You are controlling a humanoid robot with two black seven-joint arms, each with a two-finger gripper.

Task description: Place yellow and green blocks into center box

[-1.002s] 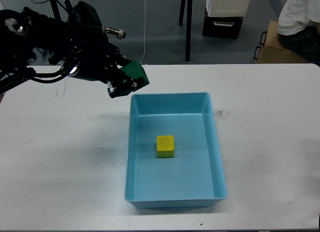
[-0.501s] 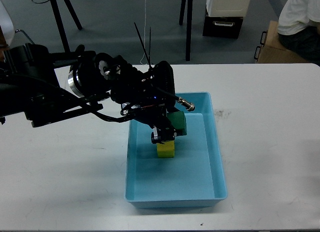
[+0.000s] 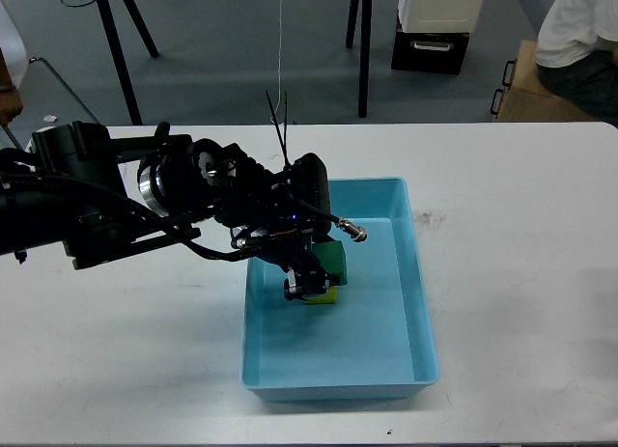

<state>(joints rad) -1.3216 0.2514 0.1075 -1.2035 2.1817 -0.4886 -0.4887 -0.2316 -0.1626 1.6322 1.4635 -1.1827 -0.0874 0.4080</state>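
My left gripper (image 3: 317,272) reaches over the light blue box (image 3: 422,302) from the left and is shut on the green block (image 3: 333,261). It holds the green block low inside the box, right over the yellow block (image 3: 324,295), of which only a sliver shows under the gripper. Whether the green block touches the yellow one I cannot tell. My right gripper is not in view.
The box sits in the middle of a white table (image 3: 521,225). A person (image 3: 577,37) sits at the back right beyond the table, next to a black and white cabinet (image 3: 436,22). Dark stand legs (image 3: 362,51) rise behind the table.
My left arm carried the green block from above the table left of the box rightward over the box, then lowered it onto the spot of the yellow block.
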